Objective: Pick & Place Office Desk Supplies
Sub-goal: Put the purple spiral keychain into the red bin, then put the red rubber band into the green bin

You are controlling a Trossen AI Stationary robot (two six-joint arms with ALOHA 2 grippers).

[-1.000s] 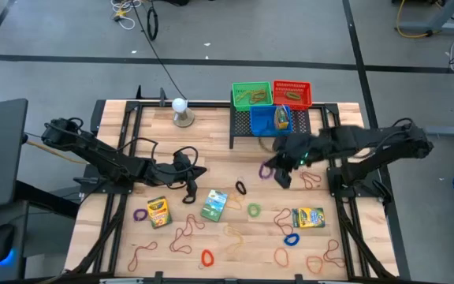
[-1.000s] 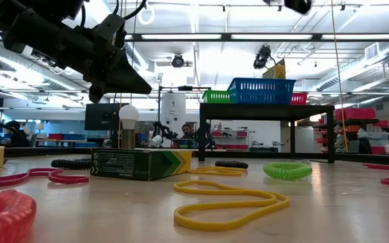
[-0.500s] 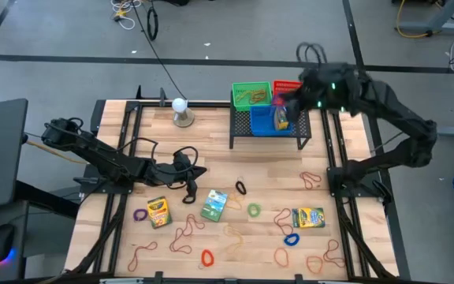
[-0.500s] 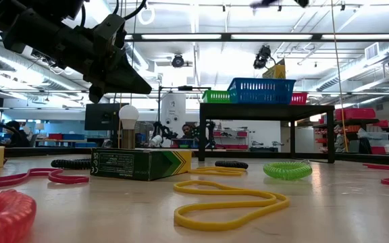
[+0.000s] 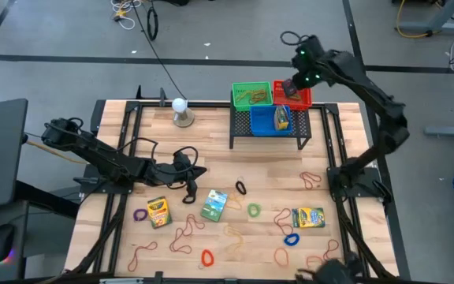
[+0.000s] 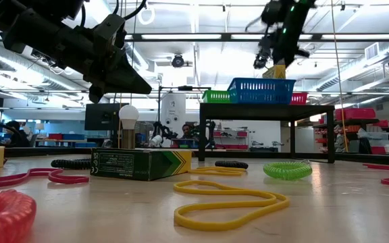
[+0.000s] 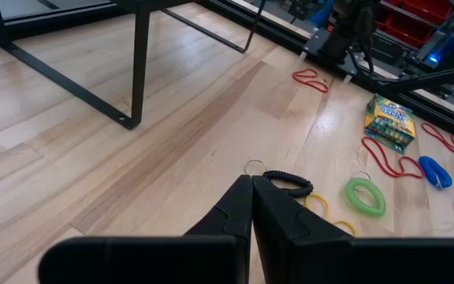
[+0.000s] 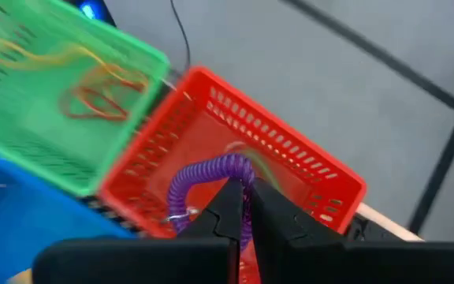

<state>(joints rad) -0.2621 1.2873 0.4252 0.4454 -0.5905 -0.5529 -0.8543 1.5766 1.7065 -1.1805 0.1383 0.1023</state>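
My right gripper (image 8: 247,197) is shut on a purple coiled loop (image 8: 207,177) above the red basket (image 8: 290,158), which stands on the black rack (image 5: 268,130) beside the green basket (image 5: 251,95) and blue basket (image 5: 270,120). My left gripper (image 7: 251,185) hovers shut and empty over the table's left middle (image 5: 199,171), just short of a black coiled loop (image 7: 288,184) and a green loop (image 7: 366,197). Crayon boxes (image 5: 158,211) (image 5: 214,204) (image 5: 307,217), rubber bands and more loops lie flat on the near half of the table. My right gripper pinches one stretch of the purple loop's coil (image 8: 239,170) between its two fingers. The fingers slant down from above. The rest of the loop arcs out to one side and hangs clear over the red basket's inside.
A white ball on a round stand (image 5: 181,110) is at the far left of the table. The green basket holds rubber bands (image 8: 93,99); the blue basket holds a crayon box (image 5: 280,118). A red loop (image 5: 206,257) and a blue loop (image 5: 291,238) lie near the front edge.
My right gripper has swung from over the table's right middle toward the far edge, over the rack to the red basket. It tipped further downward, staying shut on the purple loop, which is lifted clear of the table.
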